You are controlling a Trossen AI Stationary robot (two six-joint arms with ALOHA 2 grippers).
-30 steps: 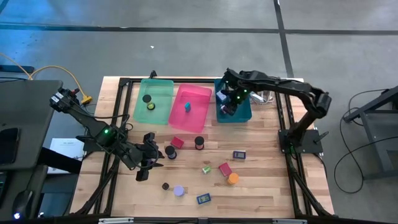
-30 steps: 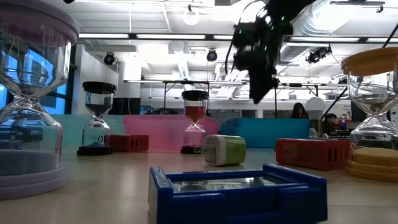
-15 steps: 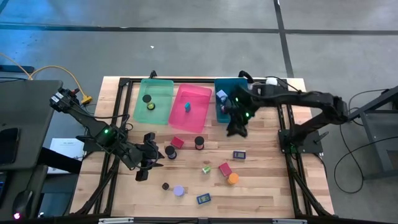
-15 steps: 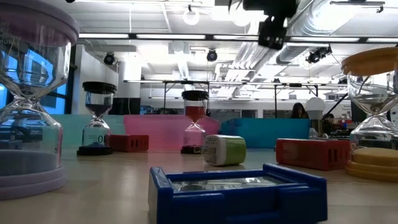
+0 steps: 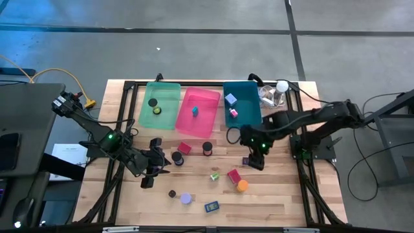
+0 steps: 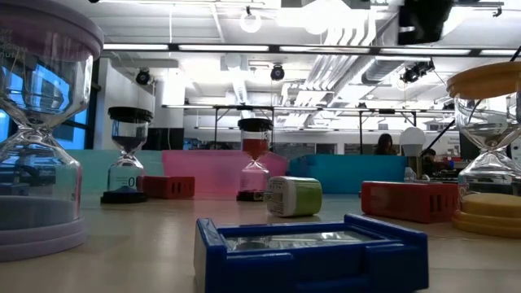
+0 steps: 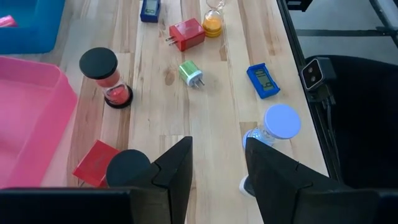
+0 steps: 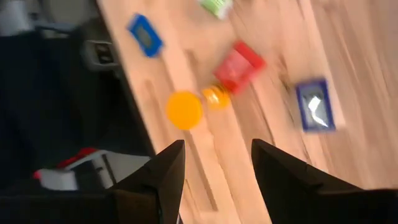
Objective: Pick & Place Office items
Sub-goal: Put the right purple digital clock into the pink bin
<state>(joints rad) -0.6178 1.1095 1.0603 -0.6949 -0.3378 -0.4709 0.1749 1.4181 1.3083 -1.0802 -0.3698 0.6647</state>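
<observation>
Dark fingers of the right gripper (image 5: 257, 160) stand part open with nothing between them, as we see in the right wrist view, where bare wood shows in the gap. We find this gripper well above the table's right half, covering the spot just in front of the teal bin (image 5: 251, 117); ahead of its fingers lie a blue block (image 8: 314, 106), a red block (image 8: 239, 65) and an orange-topped sand timer (image 8: 185, 110) standing upright. The blue block's long axis runs roughly along the wood grain. Our left gripper (image 5: 152, 169) waits over the table's left front, its fingers also part open and empty, with a black-topped timer (image 7: 129, 168) just beside one finger and a lavender-topped timer (image 7: 281, 121) beside the other. Beyond them we see a green plug (image 7: 190, 73) with its prongs lying level and pointing away from the pink bin (image 7: 30, 118), and a second blue block (image 7: 263, 81) lying flat, skewed to the grain.
</observation>
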